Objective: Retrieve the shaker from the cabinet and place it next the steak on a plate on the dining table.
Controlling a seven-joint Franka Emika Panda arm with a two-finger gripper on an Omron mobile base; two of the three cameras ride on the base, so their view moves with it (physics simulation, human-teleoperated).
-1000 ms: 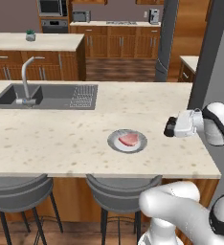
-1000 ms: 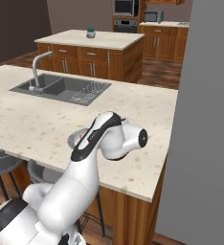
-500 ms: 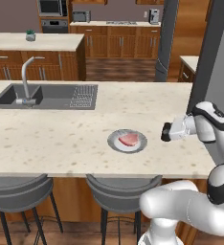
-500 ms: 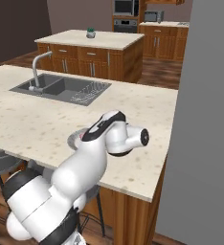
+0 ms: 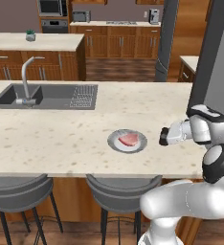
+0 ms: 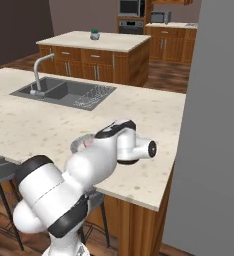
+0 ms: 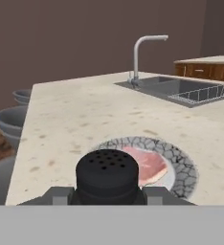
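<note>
**Hand view: shaker arriving at the plate**

You are carrying out the placing step over the dining table (image 5: 61, 139). The plate (image 7: 183, 165) is lying just ahead, holding the steak (image 7: 145, 165). Next, I judge, you are lowering beside it. The gripper (image 7: 106, 194) is clamping the shaker (image 7: 107, 174) between both fingers.

The dining table (image 5: 61, 139) is seen from behind and above by both base views, from opposite sides, sharing the sink (image 5: 47, 95). The plate (image 7: 181, 160) is viewed closely from the hand.
</note>
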